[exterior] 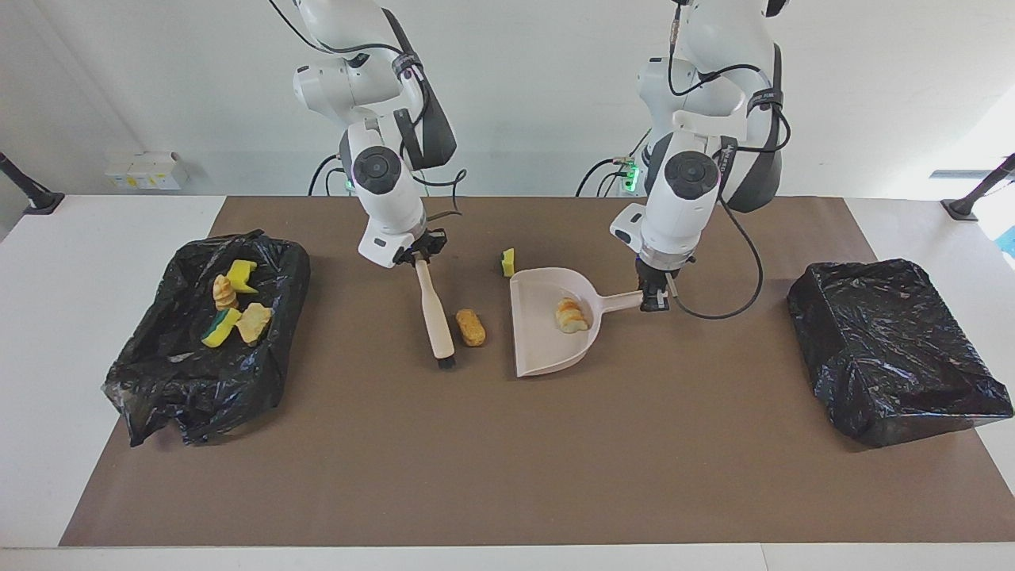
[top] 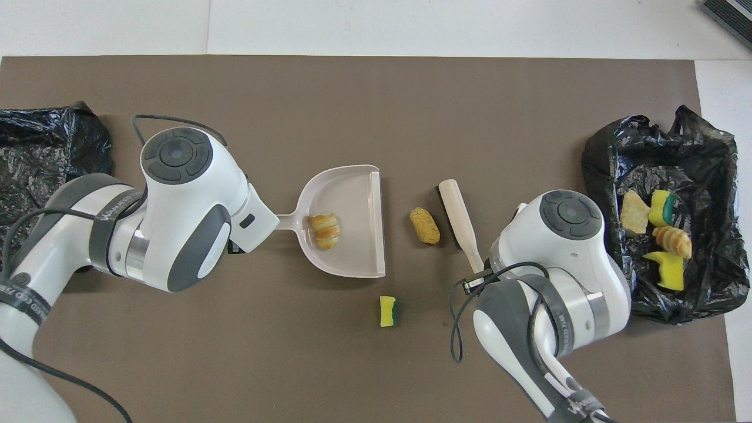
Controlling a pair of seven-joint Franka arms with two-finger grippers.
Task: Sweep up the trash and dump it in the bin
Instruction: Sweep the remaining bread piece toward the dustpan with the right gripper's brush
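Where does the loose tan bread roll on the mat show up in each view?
Facing view: the bread roll lies on the mat between the brush and the dustpan, touching neither.
Overhead view: the same roll sits mid-picture, again between brush and dustpan.
Shared landmark: the dustpan, with a striped croissant in it.

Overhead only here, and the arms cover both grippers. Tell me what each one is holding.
Observer: The left gripper is shut on the handle end of the dustpan.
Operator: Now the right one.
Observer: The right gripper is shut on the top of the brush, which slants down from it.
Operator: Report the bristles' height.
Observer: They look to be down on the mat, just beside the loose bread roll.
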